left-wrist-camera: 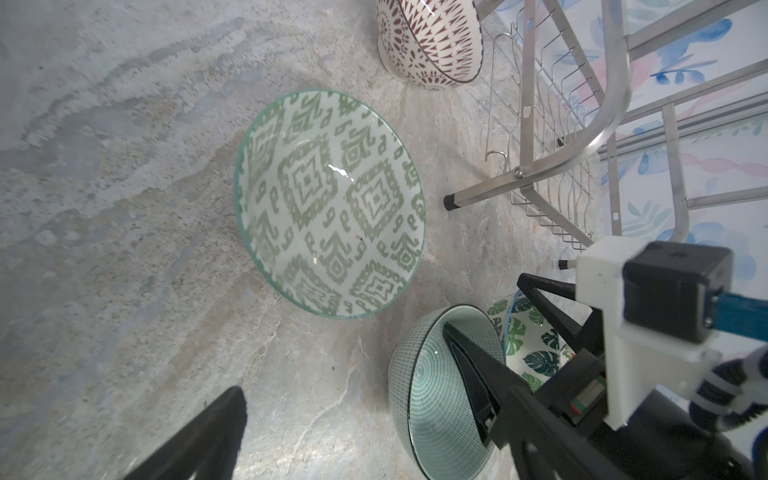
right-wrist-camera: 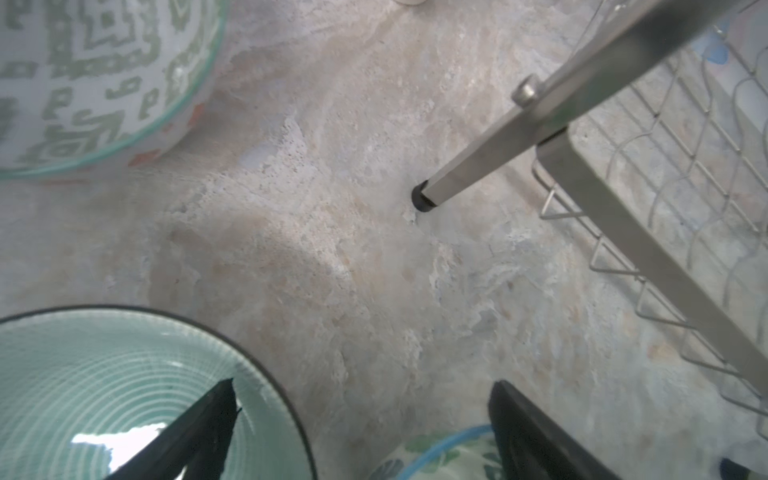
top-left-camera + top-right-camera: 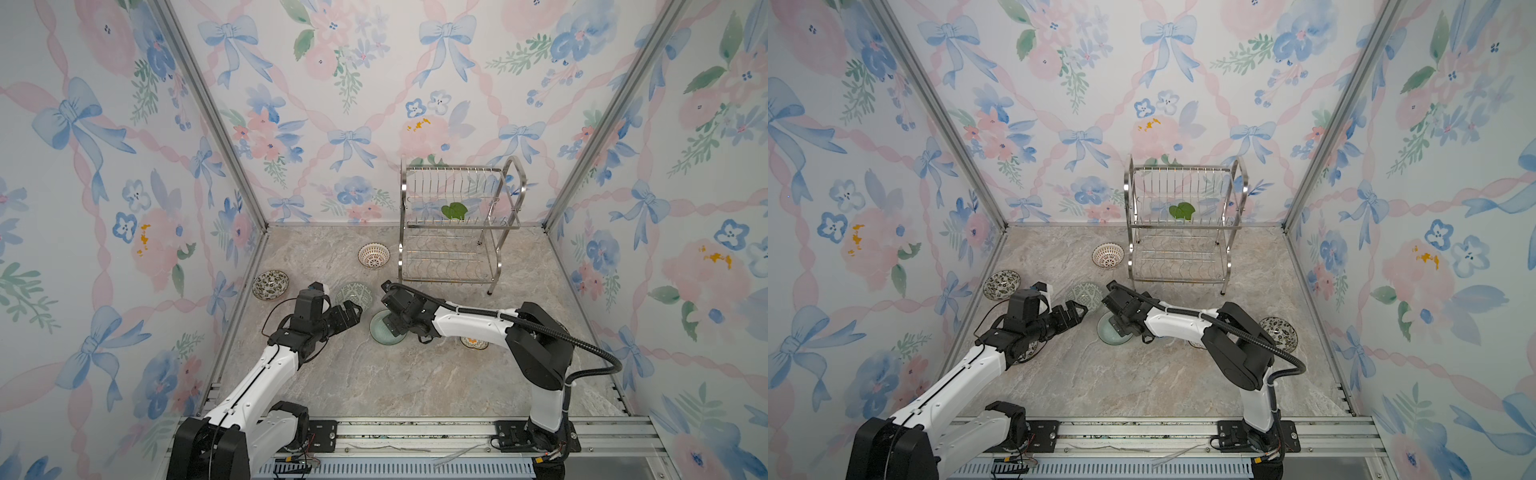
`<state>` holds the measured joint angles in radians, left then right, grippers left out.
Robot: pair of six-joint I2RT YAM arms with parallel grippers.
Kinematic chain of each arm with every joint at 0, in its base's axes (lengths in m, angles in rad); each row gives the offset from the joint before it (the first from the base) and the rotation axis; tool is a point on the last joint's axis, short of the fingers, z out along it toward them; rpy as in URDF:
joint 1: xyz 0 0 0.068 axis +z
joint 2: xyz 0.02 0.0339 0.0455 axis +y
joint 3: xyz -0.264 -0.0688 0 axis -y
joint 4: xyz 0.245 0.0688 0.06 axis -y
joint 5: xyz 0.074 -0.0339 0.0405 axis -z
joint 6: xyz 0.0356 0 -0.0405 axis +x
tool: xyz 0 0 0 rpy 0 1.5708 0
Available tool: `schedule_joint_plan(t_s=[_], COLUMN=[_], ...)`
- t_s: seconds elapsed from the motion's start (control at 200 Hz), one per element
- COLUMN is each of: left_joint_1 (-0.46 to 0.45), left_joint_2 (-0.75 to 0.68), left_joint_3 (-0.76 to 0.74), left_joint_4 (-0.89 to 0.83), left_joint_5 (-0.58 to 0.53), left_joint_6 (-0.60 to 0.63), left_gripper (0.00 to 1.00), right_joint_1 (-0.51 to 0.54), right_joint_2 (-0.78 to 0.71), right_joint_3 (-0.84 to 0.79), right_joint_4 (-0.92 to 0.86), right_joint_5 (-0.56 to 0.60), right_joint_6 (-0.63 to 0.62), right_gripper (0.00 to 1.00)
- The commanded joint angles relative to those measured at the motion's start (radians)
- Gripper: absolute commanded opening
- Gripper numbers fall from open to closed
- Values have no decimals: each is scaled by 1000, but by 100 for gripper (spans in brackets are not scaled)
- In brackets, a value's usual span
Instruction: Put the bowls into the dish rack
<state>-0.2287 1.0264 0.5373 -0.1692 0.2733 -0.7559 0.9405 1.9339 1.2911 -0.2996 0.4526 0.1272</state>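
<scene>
Both top views: I see the rack (image 3: 513,174) upright at the back of the table (image 3: 374,386), right of centre frame. The lattice bowl (image 3: 373,255) sits on the table just left of the rack's lower tier. The floral bowl (image 3: 270,284) lies at the left table edge, mid frame. The geometric bowl (image 3: 353,293) sits centre frame between the 2 grippers, partly hidden. The mint bowl (image 3: 378,332) lies just below it in frame. An orange-trimmed bowl (image 3: 473,343) peeks out under the right arm (image 3: 469,322). In a top view a 2nd floral bowl (image 3: 1278,331) shows right of that arm.

The left gripper (image 3: 353,316) has its jaws spread with nothing between them. Its tips are just beside the geometric bowl; I cannot tell if they touch it.

The right gripper (image 2: 363,384) points down at the mint bowl, jaws wide and unclamped. The left wrist view shows 1 finger (image 1: 465,365) inside the mint bowl and the other outside its wall, over a leaf bowl (image 1: 536,345). I cannot tell whether it touches the rim.
</scene>
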Motion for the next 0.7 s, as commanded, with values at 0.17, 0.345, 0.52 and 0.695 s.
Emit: schedule_joint_plan(t_s=[0.17, 0.345, 0.52, 0.695], left_joint_1=[-40, -30, 7, 150], left_joint_2=[-11, -16, -35, -122], left_joint_3=[-23, -14, -35, -123], left_joint_4=[48, 68, 99, 140], left_joint_5=[32, 67, 163, 332], left_joint_6=[-27, -27, -61, -128], left_gripper=[98, 98, 98, 98], right_joint_1=[-28, 6, 60, 115], right_joint_2=[-17, -77, -115, -113], right_joint_3=[-19, -1, 51, 89], right_joint_4=[-78, -90, -118, -119], right_joint_5=[84, 71, 12, -118], right_joint_6=[-5, 4, 50, 122], right_gripper=[97, 97, 97, 97])
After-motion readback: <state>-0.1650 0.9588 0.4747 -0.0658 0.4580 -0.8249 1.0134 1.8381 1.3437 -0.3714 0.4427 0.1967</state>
